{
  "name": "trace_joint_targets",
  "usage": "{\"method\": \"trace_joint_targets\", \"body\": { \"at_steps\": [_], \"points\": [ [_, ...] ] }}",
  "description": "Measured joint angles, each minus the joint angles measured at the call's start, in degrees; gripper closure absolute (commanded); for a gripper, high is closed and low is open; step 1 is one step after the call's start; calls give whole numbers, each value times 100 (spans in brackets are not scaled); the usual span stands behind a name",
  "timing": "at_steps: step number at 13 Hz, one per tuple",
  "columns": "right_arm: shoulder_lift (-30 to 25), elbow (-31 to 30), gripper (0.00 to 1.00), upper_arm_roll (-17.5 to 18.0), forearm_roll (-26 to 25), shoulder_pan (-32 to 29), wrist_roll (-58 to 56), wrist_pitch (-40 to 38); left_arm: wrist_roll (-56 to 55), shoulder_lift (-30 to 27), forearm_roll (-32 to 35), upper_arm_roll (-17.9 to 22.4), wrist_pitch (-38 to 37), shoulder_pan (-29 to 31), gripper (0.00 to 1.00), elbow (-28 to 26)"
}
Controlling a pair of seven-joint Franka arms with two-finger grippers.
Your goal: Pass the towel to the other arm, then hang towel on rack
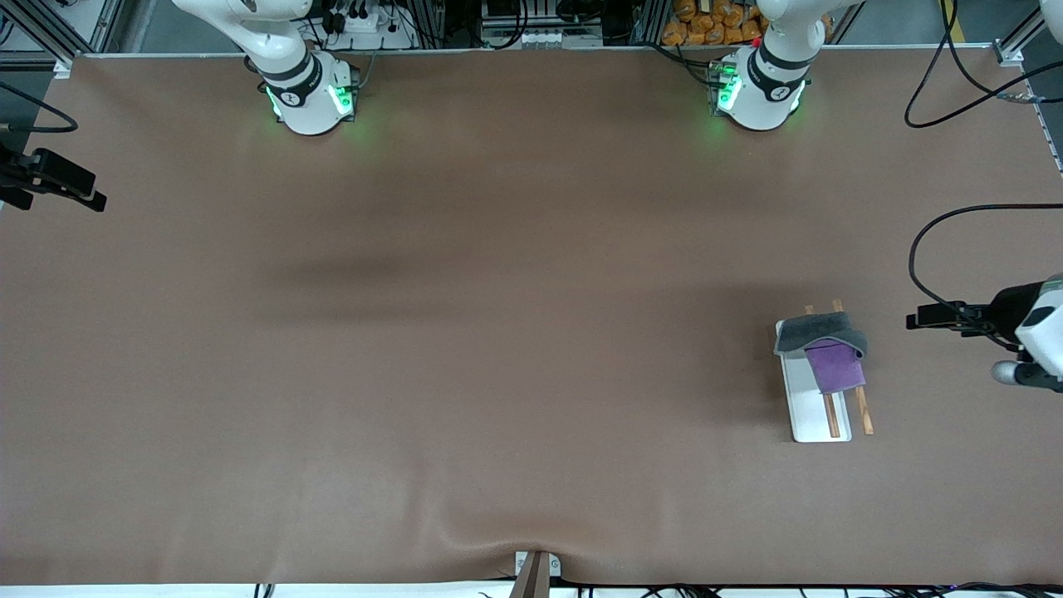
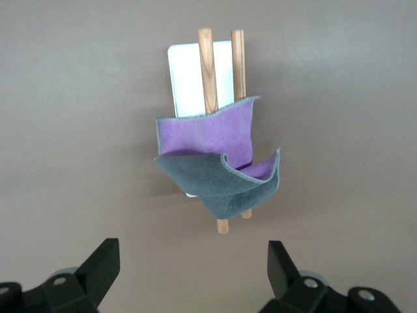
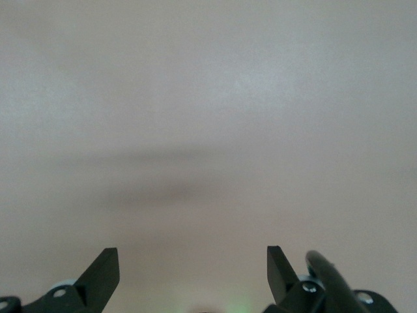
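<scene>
Grey-and-purple towel [image 1: 822, 345] drapes the rack [image 1: 818, 411], we see, at four o'clock; left gripper [image 2: 193, 274] and right gripper [image 3: 193, 274] both gape, empty.

no readable text, labels, brands or numbers on anything in any view

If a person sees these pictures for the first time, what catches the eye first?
The towel, grey with its purple side showing, draped over the rods of the rack toward the left arm's end of the table. The left gripper hangs near it, fingers open and empty. The right gripper is open over bare table.
</scene>
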Motion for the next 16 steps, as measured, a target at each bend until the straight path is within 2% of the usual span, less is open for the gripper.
{"method": "trace_joint_targets", "body": {
  "at_steps": [5, 10, 12, 13, 15, 16],
  "points": [
    [0, -1, 0, 59, -47, 7, -23, -12, -718, -723, 2, -56, -96, -13, 0, 30],
    [0, -1, 0, 78, -107, 9, -30, -13, -1624, -1092, 2, -386, -395, -52, 0, 16],
    [0, -1, 0, 78, -108, 9, -30, -13, -1761, -1299, 3, -328, -499, -281, 0, -49],
    [1, -1, 0, 76, -109, 9, -29, -13, -1812, -1401, 5, -122, -581, -528, 0, -82],
    [1, -1, 0, 63, -109, 6, -28, -16, -1816, -1585, 6, 709, -783, -1329, 0, -142],
    [1, -1, 0, 56, -109, 3, -28, -19, -1816, -1697, 7, 993, -816, -1607, 0, -225]
  ]
}}
